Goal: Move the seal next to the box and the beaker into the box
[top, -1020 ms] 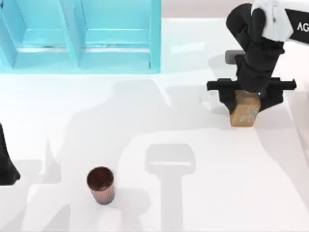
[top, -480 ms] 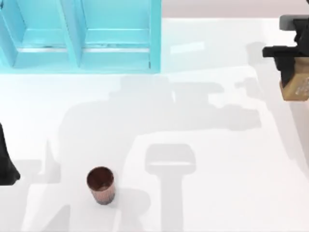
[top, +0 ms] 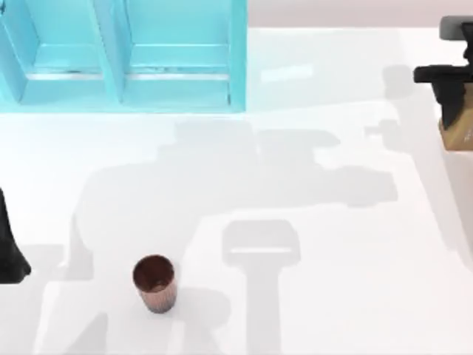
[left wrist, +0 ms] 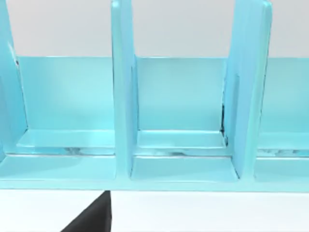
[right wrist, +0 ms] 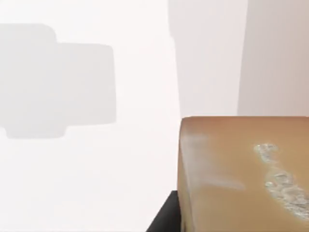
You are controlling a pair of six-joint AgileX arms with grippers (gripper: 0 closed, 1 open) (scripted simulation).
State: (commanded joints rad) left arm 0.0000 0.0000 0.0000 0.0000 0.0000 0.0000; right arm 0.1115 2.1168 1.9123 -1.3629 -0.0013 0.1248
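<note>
Holding the seal [top: 463, 132], right tool [top: 457, 111] has drifted farther right.

Table [top: 332, 296] centre open; beaker [top: 154, 282] lone obstacle front-left; box [top: 122, 55] apparently blocks rear-left.

A rendered test scene, not a real room: a flat, featureless white surface [top: 310, 296] with soft shadows, and a plain turquoise box [top: 126, 55] with compartments at its back.
</note>
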